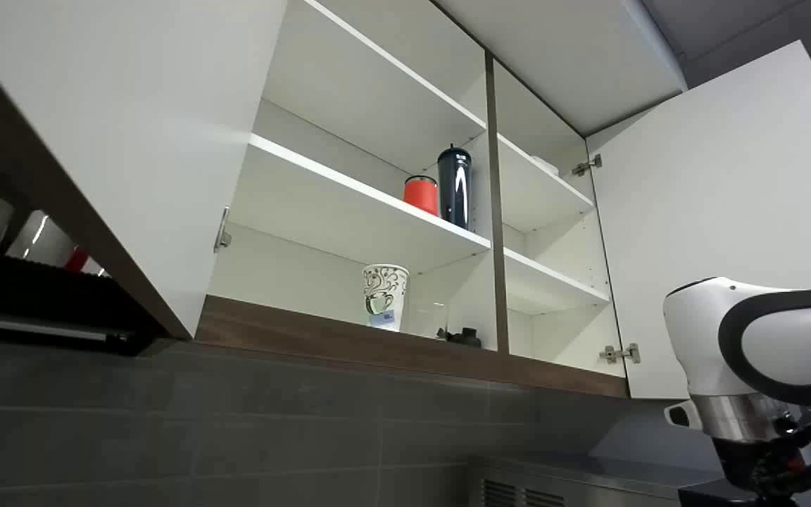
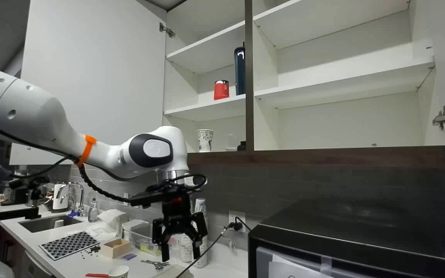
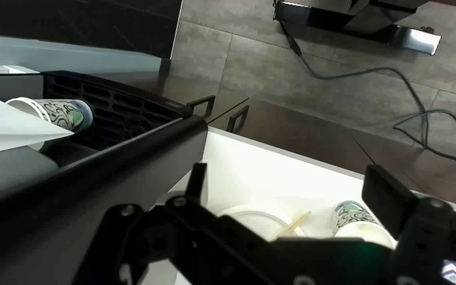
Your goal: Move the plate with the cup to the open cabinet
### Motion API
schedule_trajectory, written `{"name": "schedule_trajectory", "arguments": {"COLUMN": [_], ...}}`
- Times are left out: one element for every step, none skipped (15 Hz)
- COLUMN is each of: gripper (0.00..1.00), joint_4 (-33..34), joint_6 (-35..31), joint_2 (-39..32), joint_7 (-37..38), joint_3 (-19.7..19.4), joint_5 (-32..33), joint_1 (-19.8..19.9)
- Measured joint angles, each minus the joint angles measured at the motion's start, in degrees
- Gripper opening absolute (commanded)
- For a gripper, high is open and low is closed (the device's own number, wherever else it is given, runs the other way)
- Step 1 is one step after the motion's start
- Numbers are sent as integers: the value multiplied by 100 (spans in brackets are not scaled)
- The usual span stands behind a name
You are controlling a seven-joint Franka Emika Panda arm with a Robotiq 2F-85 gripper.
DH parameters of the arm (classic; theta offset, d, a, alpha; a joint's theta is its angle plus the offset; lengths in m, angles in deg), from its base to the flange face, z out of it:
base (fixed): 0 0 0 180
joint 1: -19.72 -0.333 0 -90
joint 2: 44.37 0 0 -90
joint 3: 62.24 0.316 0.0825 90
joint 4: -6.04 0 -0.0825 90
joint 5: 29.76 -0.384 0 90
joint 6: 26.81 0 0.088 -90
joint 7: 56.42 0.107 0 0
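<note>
The open white cabinet (image 1: 293, 324) with its brown bottom edge shows in both exterior views, also here (image 2: 346, 156). My gripper (image 2: 181, 255) points down over the counter, below the cabinet. In the wrist view its fingers (image 3: 289, 180) are wide apart with nothing between the tips. Below them lies a round white dish (image 3: 257, 223), partly hidden by the gripper. No speckles show on it, so I cannot tell whether it is the plate. A white cup with dark swirls and blue-green print (image 3: 352, 215) stands beside it, apart. I cannot tell whether this is the short cup.
A taller printed tumbler (image 1: 384, 303) stands on the cabinet floor. A red cup (image 1: 421, 196) and dark bottle (image 1: 455, 186) stand on the shelf above. A large dark appliance (image 2: 354, 231) and stacked paper cups (image 2: 203, 231) are near the gripper. Open door (image 2: 95, 77) behind the arm.
</note>
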Motion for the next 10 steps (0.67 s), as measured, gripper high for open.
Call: {"name": "schedule_trajectory", "arguments": {"gripper": [100,100,100,100,100,100,100,100,100,100], "joint_4": [0,0,0,0,0,1,9,14,13,5], "joint_6": [0,0,0,0,0,0,0,-5,-116,-360], "joint_2": [0,0,0,0,0,0,-33,-98,-212,-376], "joint_7": [0,0,0,0,0,0,21,38,144,346], "joint_3": [0,0,0,0,0,-3,-8,-14,-16,-6], "joint_5": [0,0,0,0,0,0,-36,-109,-238,-383], "joint_1": [0,0,0,0,0,-5,-24,-74,-144,-217]}}
